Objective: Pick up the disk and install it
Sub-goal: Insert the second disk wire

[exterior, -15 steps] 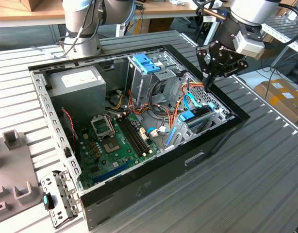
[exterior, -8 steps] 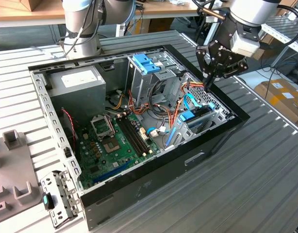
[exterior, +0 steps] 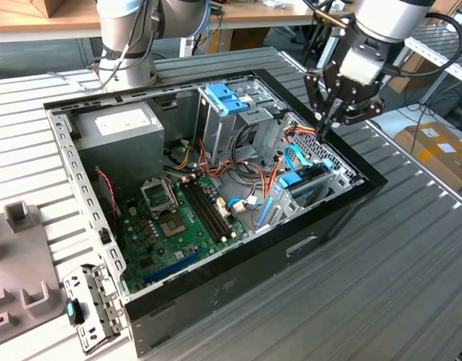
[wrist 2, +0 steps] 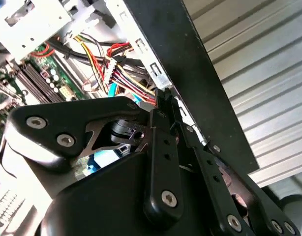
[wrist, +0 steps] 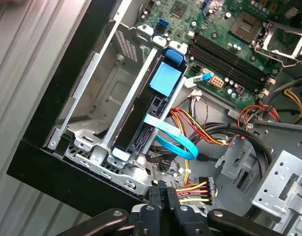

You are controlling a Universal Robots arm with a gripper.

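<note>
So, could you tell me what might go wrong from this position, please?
1. The tool sits right beside the bundle of coloured wires; moving lower could snag or crush them.
2. The flat blue cable loops beside the disk, which stands in its bay; the tool might hook it.
3. The black wall of the case runs close by the tool, so a sideways move might strike it.

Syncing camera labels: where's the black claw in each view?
Exterior view: the black metal claw, shut, hangs above the case's edge on the exterior view's right.
Second wrist view: the claw has its tips beside the case's black wall.
First wrist view: the claw has its tips by the red-and-yellow wire bundle.
Shared landmark: the open black metal computer case.
</note>
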